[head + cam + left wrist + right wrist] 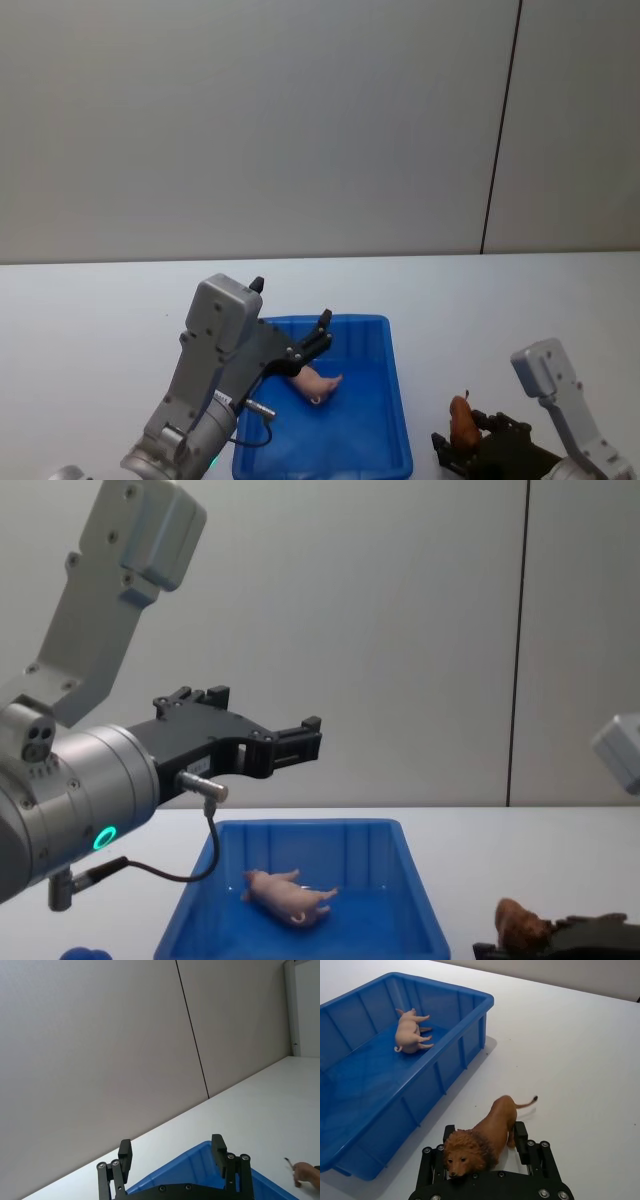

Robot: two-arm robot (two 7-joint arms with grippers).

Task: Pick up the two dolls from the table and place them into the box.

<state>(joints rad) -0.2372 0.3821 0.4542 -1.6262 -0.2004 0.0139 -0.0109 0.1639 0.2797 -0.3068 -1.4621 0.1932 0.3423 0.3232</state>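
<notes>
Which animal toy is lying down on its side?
The pink pig, lying on its side inside the blue box. The brown lion is upright on its legs at the right gripper.

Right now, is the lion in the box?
No, the right tool holds the lion outside the box; the pig lies inside it.

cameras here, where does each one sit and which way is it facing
head view: high on the robot, facing forward and down at the box with the pig inside; both arms show, left tool above the box, right tool at the lion.
chest view: lower, facing across the table; left arm large.
left wrist view: past its open tool toward the wall and box rim.
right wrist view: down along its tool at the lion.
shared: head and right wrist views both show pig, lion, box.
</notes>
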